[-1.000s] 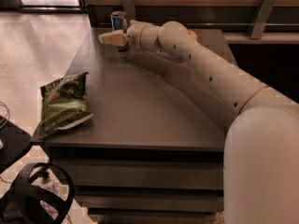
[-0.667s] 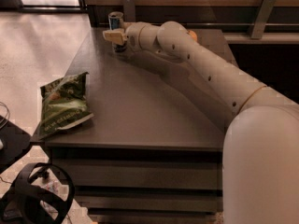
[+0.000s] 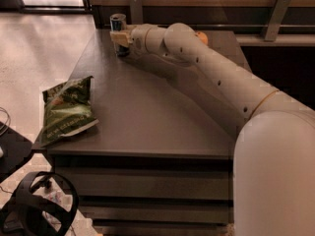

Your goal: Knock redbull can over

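The redbull can (image 3: 118, 24) stands upright at the far left corner of the grey table (image 3: 147, 107). It is slim, blue and silver, with a silver top. My gripper (image 3: 119, 37) reaches across the table from the right and sits against the can's front, covering its middle. The can's top rises above the gripper and its base shows just below. An orange fruit (image 3: 200, 36) peeks out behind my arm at the far right of the table.
A green chip bag (image 3: 65, 111) lies at the table's left front edge. A wooden wall with metal brackets (image 3: 273, 16) runs behind the table. Black cables and gear (image 3: 37, 210) lie on the floor at the lower left.
The gripper has moved a little left and farther along the table, closing in on the can. The can stays upright.
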Robot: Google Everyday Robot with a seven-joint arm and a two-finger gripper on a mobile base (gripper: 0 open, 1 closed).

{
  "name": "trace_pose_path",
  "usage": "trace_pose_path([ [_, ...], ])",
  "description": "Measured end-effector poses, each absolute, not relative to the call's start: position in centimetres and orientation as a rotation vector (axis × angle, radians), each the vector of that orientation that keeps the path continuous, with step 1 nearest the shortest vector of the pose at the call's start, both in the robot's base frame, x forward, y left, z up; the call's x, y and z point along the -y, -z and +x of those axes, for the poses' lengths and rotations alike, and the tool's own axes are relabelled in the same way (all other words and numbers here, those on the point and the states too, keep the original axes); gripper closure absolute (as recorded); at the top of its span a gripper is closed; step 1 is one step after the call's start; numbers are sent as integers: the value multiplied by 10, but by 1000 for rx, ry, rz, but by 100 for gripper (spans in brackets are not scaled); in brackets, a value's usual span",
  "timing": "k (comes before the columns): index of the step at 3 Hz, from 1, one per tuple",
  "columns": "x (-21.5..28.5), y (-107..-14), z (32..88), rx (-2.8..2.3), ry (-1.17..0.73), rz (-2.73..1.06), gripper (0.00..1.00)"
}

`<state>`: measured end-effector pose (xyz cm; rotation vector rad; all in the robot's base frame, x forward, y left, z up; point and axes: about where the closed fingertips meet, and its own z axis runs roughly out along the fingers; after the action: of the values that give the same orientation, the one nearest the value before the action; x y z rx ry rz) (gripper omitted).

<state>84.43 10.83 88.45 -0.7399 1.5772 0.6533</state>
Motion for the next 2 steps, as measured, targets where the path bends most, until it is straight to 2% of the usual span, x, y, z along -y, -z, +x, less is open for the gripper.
trace_pose_path([
  [1, -111, -884, 844, -1577, -656, -742, 100],
  [2, -100, -894, 843, -1603, -620, -766, 100],
])
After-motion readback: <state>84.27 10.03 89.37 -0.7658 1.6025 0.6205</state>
